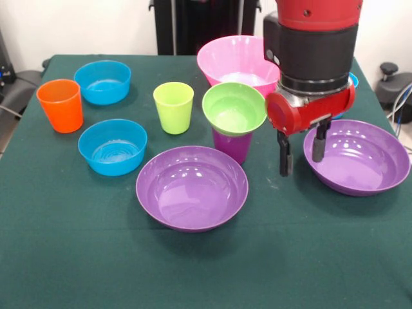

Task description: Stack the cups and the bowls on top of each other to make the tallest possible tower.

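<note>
While the gripper (300, 152) hangs with its two black fingers apart and nothing between them, it sits just over the left rim of the right-hand purple bowl (360, 158), which looks like the likely next piece. That bowl rests on the green cloth of the table (64, 257) at the right side, well apart from the tower (233, 122), which so far is only the small green bowl (234, 106) seated on the upright purple cup (232, 145) near the middle. A second purple bowl (192, 187) lies just in front of the tower.

Judging by the gloss and thin walls, these bowls are light, stiff plastic and probably slippery; they should not deform much under a pinch, but a smooth curved wall may slide out of a loose hold. The rim is the sensible place to take it: one finger inside, one outside, pinching the wall near the edge. A wide, shallow bowl held at one edge will likely tilt, so a firm pinch matters.

Other pieces stand apart: orange cup (60, 105), lime green cup (173, 107), three blue bowls (102, 82) (112, 146), and the pink bowl (235, 59) behind the tower.
</note>
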Available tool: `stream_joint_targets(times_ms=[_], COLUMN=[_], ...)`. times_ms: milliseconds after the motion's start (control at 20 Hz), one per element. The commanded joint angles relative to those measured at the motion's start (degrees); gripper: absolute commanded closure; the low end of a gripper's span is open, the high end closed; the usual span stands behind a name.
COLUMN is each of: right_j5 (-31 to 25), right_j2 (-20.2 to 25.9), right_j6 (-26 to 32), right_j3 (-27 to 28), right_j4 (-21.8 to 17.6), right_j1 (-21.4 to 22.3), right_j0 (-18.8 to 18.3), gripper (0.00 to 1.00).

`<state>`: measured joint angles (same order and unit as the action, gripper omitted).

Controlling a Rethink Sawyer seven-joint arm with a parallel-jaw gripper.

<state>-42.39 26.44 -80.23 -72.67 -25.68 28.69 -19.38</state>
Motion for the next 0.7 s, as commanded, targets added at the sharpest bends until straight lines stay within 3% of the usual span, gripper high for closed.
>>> stream_joint_targets(times_ms=[50, 450, 700], right_j5=[3.2, 4.4, -0.1], right_j2=[-3.7, -2.3, -1.0], right_j6=[-9.8, -7.6, -4.1], right_j3=[2.3, 1.9, 2.8], right_j4=[-1.2, 1.3, 2.9], right_j1=[-5.9, -8.3, -10.7], right_j0=[2.7, 1.6, 1.2], gripper=[0.0, 0.0, 0.0])
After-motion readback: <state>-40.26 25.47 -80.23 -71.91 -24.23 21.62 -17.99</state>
